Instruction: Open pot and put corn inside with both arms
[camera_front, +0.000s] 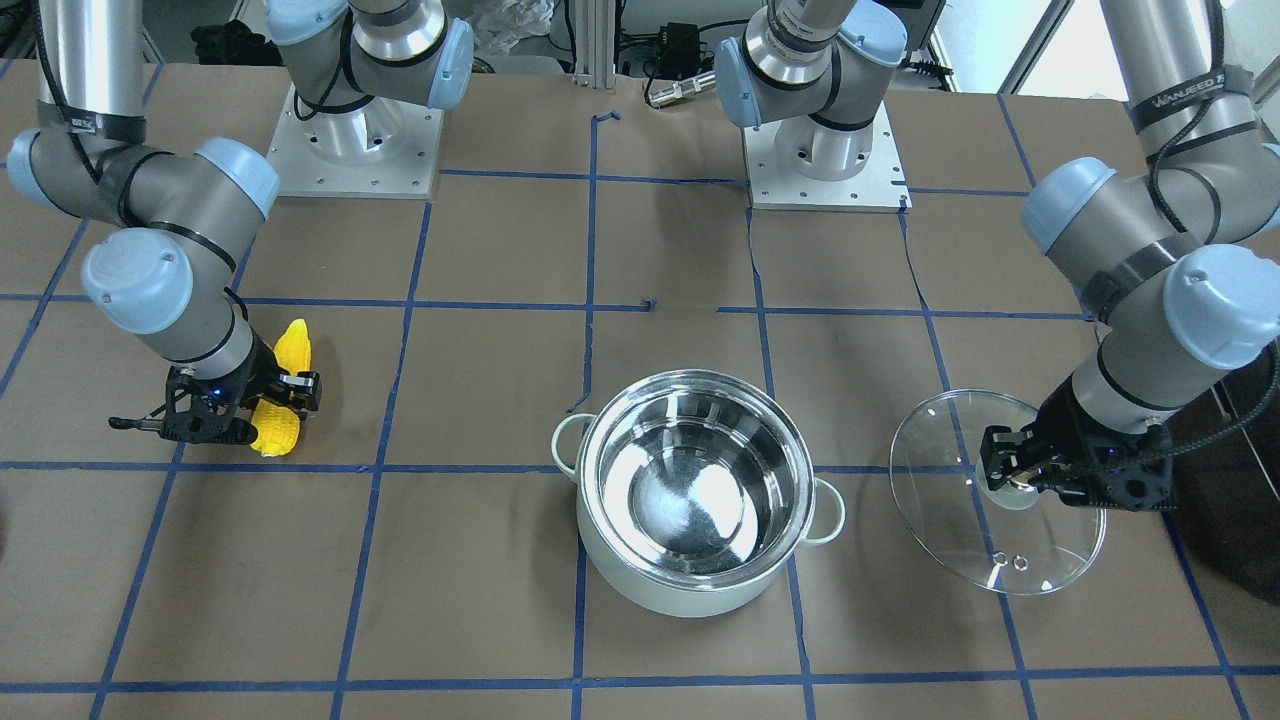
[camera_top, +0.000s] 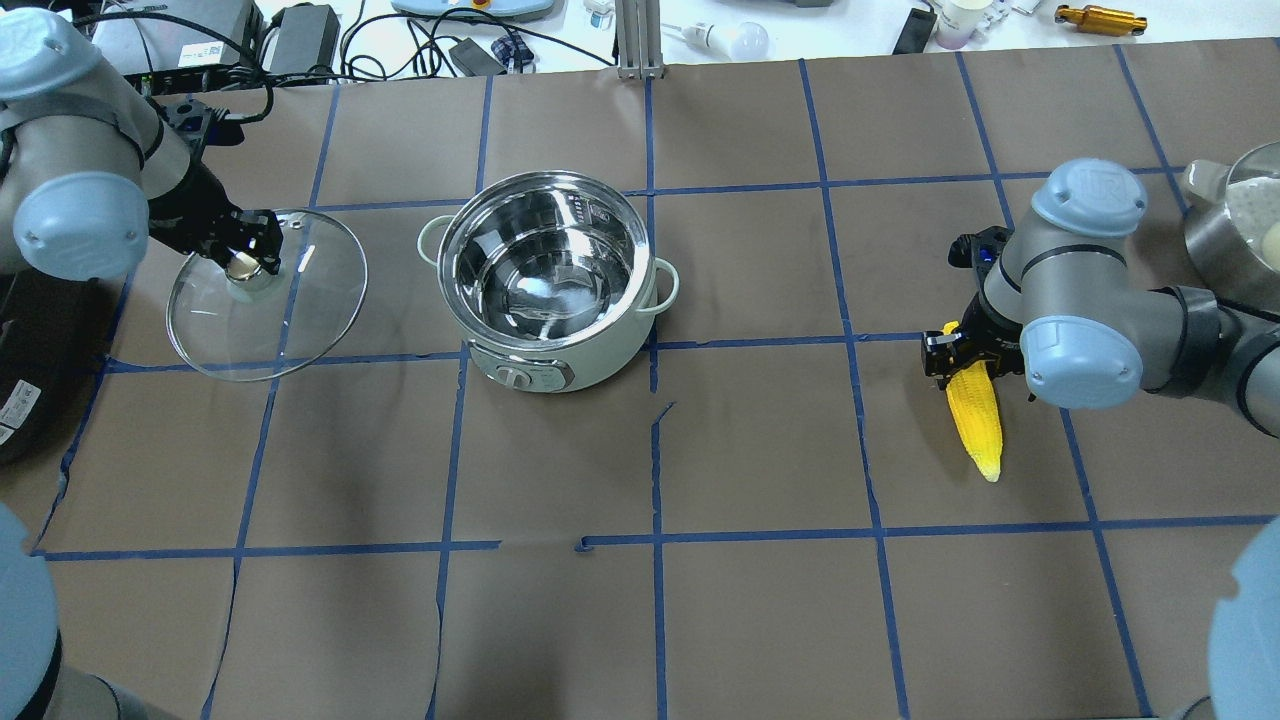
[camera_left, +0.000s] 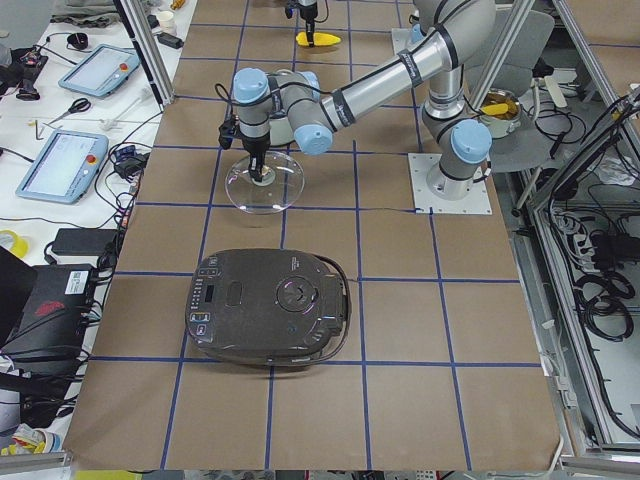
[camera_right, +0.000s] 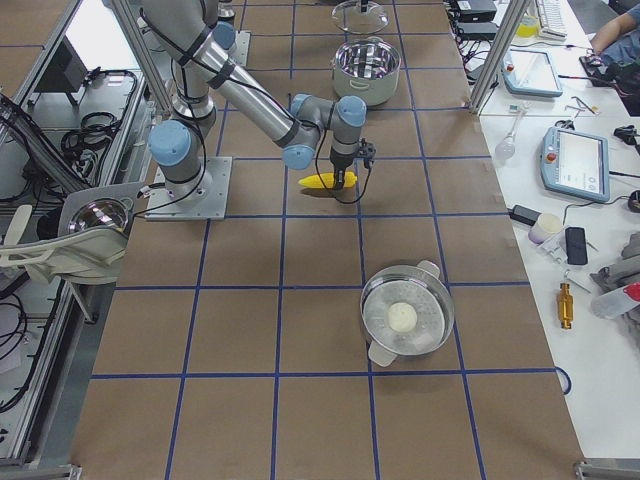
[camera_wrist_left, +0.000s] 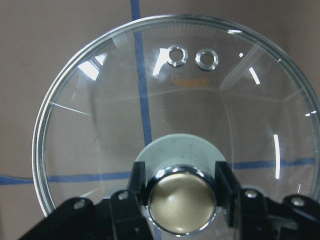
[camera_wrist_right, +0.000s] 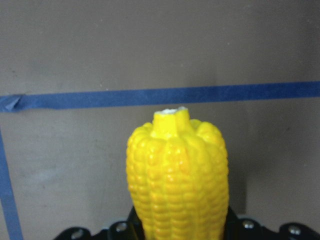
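Room is widest along the table's (camera_front: 480, 560) middle, where the pot (camera_front: 680, 590) stands open and alone on the brown paper, steel inside bare, with clear taped squares on every side of it. The glass lid (camera_front: 960, 540) hangs well apart from the pot toward the robot's left, its knob (camera_wrist_left: 182, 202) pinched between the fingers of the left gripper (camera_front: 1010, 480). The lid looks tilted, and whether its low rim touches the paper cannot be told. A large black appliance (camera_left: 268, 305) lies farther out beyond the lid, near the table's left end. Toward the robot's right, well clear of the pot, the corn (camera_front: 292, 350) lies on the paper with its pointed tip toward the robot. The right gripper (camera_front: 272, 410) is closed across its thicker half, a finger on each side. The wrist view cuts those fingers off below the cob. A second steel pot (camera_right: 405, 318) sits farther toward the right end.
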